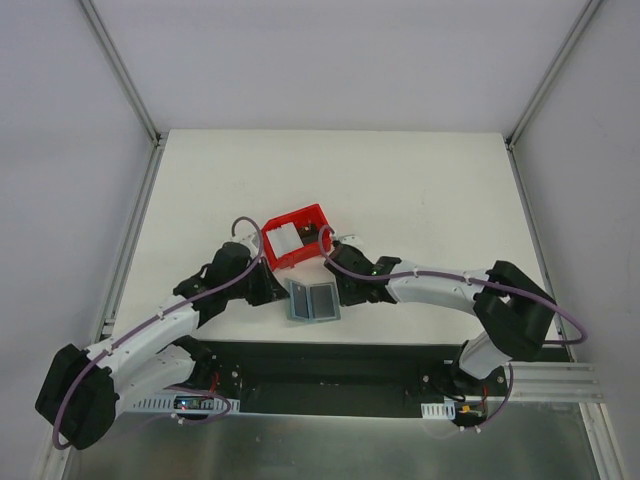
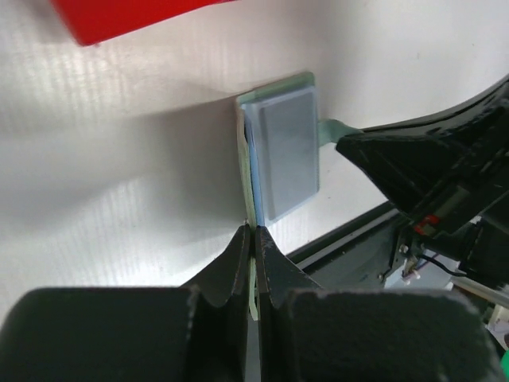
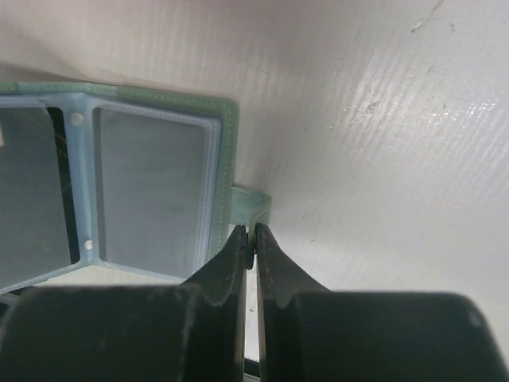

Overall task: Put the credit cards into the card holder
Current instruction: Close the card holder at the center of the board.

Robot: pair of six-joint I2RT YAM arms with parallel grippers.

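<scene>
I see the card holder (image 1: 312, 301) lying open on the ribbed white table (image 1: 400, 190), glossy blue-grey pockets up. The left gripper (image 2: 253, 231) has its jaws pinching the holder's 9 o'clock edge. The right gripper (image 3: 251, 235) pinches its green strap tab (image 3: 250, 208) at 3 o'clock. Pale credit cards (image 1: 285, 240) sit in the red plastic bin (image 1: 310, 215) at 12.

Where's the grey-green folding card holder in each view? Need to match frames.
Top external: grey-green folding card holder lies open at centre, below the red plastic bin.
Left wrist: upper centre, seen along its edge, above the left gripper.
Right wrist: left half, pockets up.
Shared landmark: black right gripper at its strap tab, in all three views.
</scene>
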